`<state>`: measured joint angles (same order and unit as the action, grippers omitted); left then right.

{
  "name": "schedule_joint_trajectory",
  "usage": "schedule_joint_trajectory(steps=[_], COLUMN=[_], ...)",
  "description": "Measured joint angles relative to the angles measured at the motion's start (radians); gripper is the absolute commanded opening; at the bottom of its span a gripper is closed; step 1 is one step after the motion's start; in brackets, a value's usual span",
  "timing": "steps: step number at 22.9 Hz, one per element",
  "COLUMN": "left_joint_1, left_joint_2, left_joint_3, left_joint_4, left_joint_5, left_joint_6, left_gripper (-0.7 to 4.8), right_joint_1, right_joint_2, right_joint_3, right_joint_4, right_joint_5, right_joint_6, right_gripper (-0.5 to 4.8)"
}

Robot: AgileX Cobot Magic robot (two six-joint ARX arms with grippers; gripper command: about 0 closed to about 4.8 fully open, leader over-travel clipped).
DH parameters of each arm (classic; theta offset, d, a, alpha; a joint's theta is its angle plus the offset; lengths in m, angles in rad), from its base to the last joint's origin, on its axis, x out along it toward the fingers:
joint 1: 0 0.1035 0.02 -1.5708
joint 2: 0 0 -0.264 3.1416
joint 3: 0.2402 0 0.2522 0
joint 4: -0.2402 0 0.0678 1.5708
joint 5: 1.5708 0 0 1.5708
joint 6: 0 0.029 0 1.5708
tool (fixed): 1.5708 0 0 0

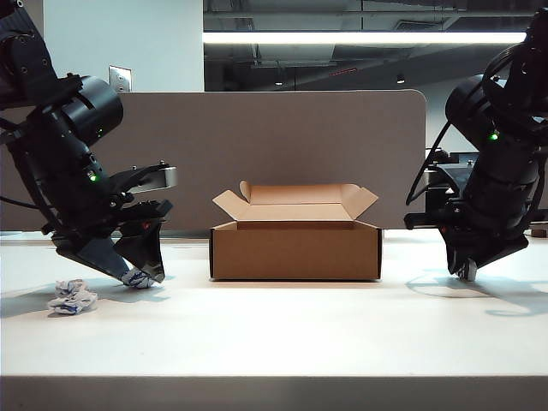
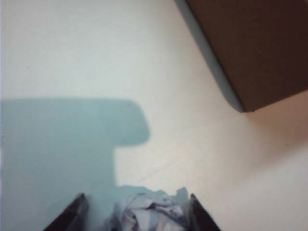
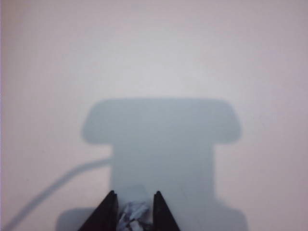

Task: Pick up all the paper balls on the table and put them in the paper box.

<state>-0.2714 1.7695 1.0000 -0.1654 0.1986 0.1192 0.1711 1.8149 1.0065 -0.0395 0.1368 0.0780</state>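
The brown paper box [image 1: 295,250] stands open in the middle of the white table [image 1: 282,334]; its corner shows in the left wrist view [image 2: 255,48]. My left gripper [image 1: 141,274] [image 2: 136,196] is down at the table left of the box, open. A paper ball [image 1: 137,278] [image 2: 149,215] lies between its fingers, against one finger and with a gap to the other. A second paper ball [image 1: 72,296] lies loose further left. Right of the box, my right gripper [image 1: 467,271] [image 3: 134,192] is part open around a third paper ball [image 1: 470,273] [image 3: 134,214], low over the table.
A grey-brown divider panel [image 1: 282,154] stands behind the box along the back of the table. The box's four flaps are folded outward. The grey front edge of the table runs along the near side.
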Motion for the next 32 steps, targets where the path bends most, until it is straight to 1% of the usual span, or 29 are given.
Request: schedule_joint_trajectory(steps=[2, 3, 5, 7, 8, 11, 13, 15, 18, 22, 23, 30, 32], left_joint_1=[0.0, 0.0, 0.0, 0.0, 0.001, 0.0, 0.0, 0.0, -0.003, -0.015, -0.021, -0.026, -0.026], left_joint_2=[0.0, 0.0, 0.0, 0.0, -0.001, -0.002, -0.002, -0.002, 0.0, 0.007, 0.009, 0.01, 0.01], left_joint_3=[0.0, 0.0, 0.0, 0.0, 0.0, 0.0, 0.0, 0.0, 0.015, 0.067, 0.088, 0.195, 0.227], left_joint_4=[-0.003, -0.003, -0.004, -0.011, -0.014, -0.019, -0.02, -0.02, -0.042, -0.112, -0.134, -0.165, -0.185], left_joint_5=[0.0, 0.0, 0.0, 0.0, 0.001, 0.003, 0.003, 0.003, 0.003, 0.003, 0.002, 0.005, 0.022], left_joint_6=[0.0, 0.0, 0.0, 0.0, -0.002, -0.001, -0.001, -0.001, -0.002, -0.004, -0.004, -0.008, -0.018], left_gripper=[2.62, 2.43, 1.86, 1.53, 1.46, 1.46, 1.46, 1.46, 1.34, 1.24, 1.24, 1.23, 1.23], right_joint_1=[0.0, 0.0, 0.0, 0.0, 0.0, 0.0, 0.0, 0.0, 0.0, 0.0, 0.0, 0.0, 0.0], right_joint_2=[0.0, 0.0, 0.0, 0.0, 0.0, 0.0, 0.0, 0.0, 0.0, 0.0, 0.0, 0.0, -0.002], right_joint_3=[0.0, 0.0, 0.0, 0.0, 0.0, 0.0, 0.0, 0.0, 0.0, 0.001, 0.001, 0.002, 0.002], right_joint_4=[0.0, 0.0, 0.0, 0.0, -0.001, -0.001, -0.001, -0.001, -0.001, -0.001, -0.001, -0.001, -0.002], right_joint_5=[0.0, 0.0, 0.0, 0.0, 0.0, 0.0, 0.0, 0.0, 0.0, 0.0, 0.0, 0.0, 0.0], right_joint_6=[0.0, 0.0, 0.0, 0.0, 0.0, 0.0, 0.0, 0.0, 0.0, 0.0, 0.0, 0.0, 0.0], right_gripper=[1.02, 1.02, 1.02, 1.02, 1.02, 1.01, 0.85, 0.84, 0.81, 0.68, 0.51, 0.49, 0.49])
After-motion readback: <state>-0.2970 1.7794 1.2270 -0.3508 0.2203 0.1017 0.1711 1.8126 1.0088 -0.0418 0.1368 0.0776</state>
